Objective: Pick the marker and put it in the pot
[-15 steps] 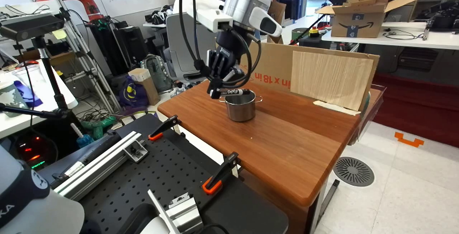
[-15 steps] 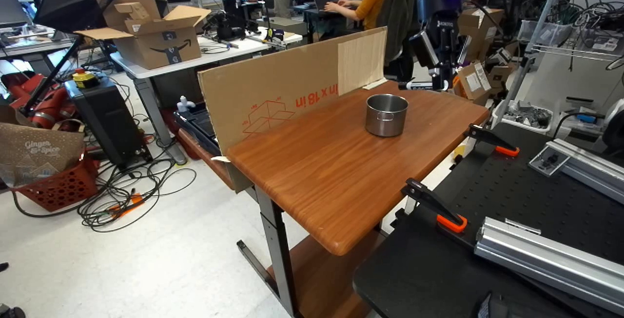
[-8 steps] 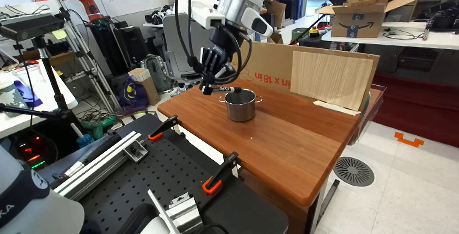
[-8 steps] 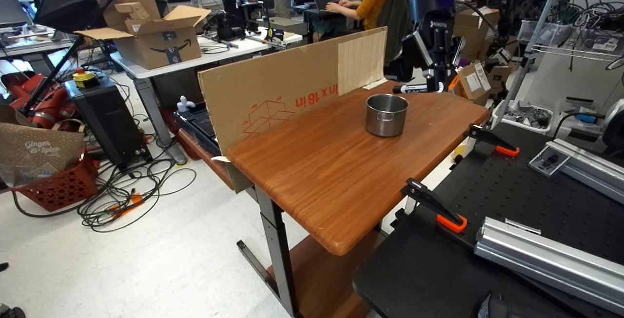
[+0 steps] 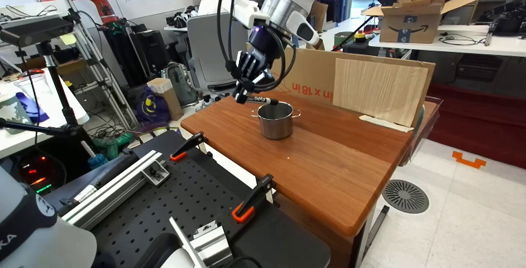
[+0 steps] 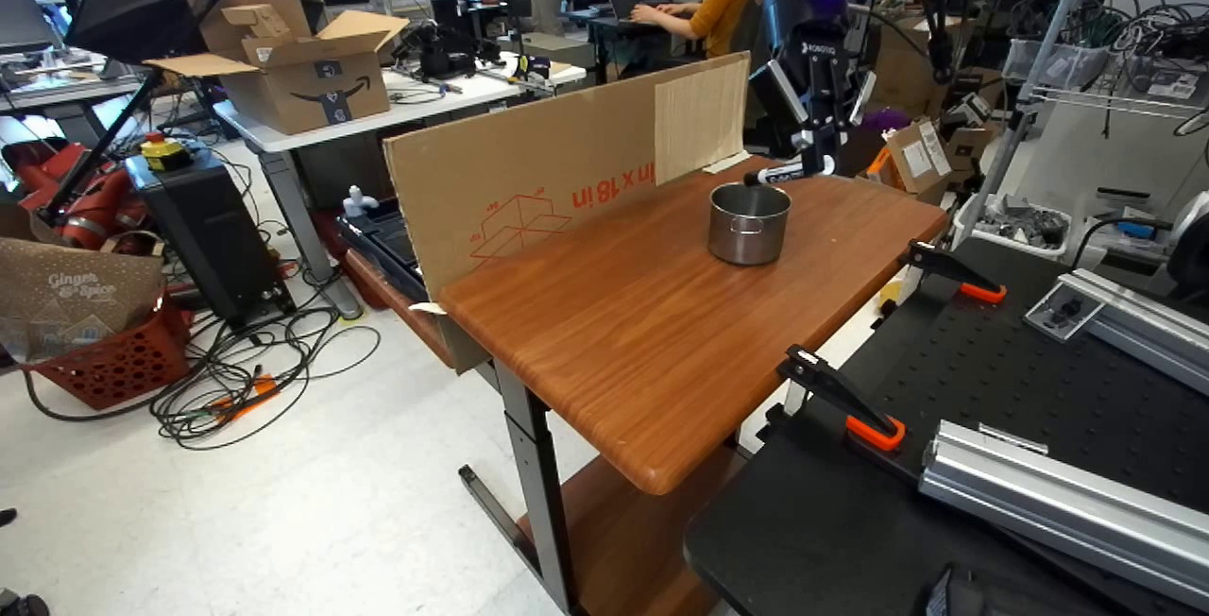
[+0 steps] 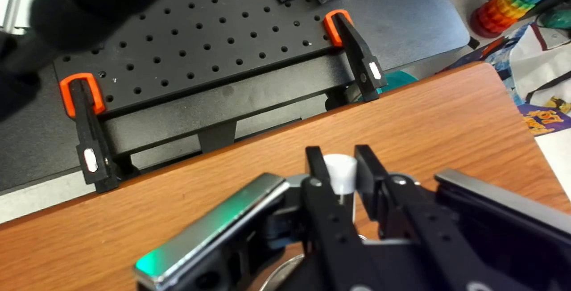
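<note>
Black marker [image 5: 261, 100] pinched by white end in gripper [image 7: 341, 162], aloft, dark end near rim of steel pot [image 6: 746, 240]; whether above opening, hard to tell. Carrying step, likely late. Next should be: centre marker over pot, lower, then let go.

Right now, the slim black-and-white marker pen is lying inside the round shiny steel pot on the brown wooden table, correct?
Not inside: both exterior views show the marker held up in the robot's jaws, shut on it. The pot does stand on the table.
</note>
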Controlling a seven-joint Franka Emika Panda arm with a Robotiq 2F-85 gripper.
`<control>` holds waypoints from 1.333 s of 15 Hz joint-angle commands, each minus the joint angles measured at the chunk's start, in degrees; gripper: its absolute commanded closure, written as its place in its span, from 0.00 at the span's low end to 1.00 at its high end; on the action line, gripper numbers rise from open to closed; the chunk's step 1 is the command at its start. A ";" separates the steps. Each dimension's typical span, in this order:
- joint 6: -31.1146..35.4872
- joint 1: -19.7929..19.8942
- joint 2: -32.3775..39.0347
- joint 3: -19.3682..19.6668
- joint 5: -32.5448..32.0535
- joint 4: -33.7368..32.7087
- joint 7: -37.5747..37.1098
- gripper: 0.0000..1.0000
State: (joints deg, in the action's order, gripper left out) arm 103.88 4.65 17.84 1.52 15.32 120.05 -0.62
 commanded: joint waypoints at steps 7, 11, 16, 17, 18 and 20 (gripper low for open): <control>-8.37 1.10 8.90 0.75 2.52 -11.52 -3.79 0.95; -9.53 1.02 11.62 0.80 2.55 -14.02 -5.13 0.95; -9.30 1.00 13.90 0.74 2.63 -15.65 -6.26 0.95; -9.12 0.97 14.37 0.75 2.64 -16.04 -6.57 0.95; -8.89 0.89 14.72 0.76 2.61 -16.22 -6.93 0.95; -8.82 0.79 15.48 0.73 2.57 -16.79 -7.59 0.95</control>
State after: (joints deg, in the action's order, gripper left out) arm 97.64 5.35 31.30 2.22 16.37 105.94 -6.79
